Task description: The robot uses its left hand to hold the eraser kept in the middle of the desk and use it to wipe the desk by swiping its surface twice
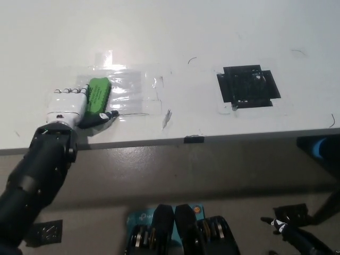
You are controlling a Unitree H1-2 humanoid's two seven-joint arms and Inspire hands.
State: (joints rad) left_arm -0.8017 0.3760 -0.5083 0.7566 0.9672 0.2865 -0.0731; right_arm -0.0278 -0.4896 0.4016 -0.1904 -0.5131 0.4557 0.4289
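In the head view, the white left hand (68, 106) lies on the white desk (212, 32), reaching in from the near edge on a black forearm (37, 180). Its fingers are curled around the green eraser (98, 95), which sits against the inner side of the palm with its long axis running away from the robot; the hand's dark thumb tip shows at the near end of the eraser, so the hand has a closed hold on it and presses it to the surface. Just past the eraser, on the side away from the hand's back, lies a sheet of clear plastic film (135, 90) taped flat to the desk, shining under the light; the eraser rests on its edge. Faint dark pen marks (167, 118) sit near the film's far corner, a little way from the hand. Well apart from the hand, further across the desk, is a square patch of black tape (247, 86). A small black clip-like piece (194, 139) sits on the desk's near edge, between the hand and the tape patch. The black right hand (287, 229) hangs low below the desk edge, well apart from everything on top; it is open.
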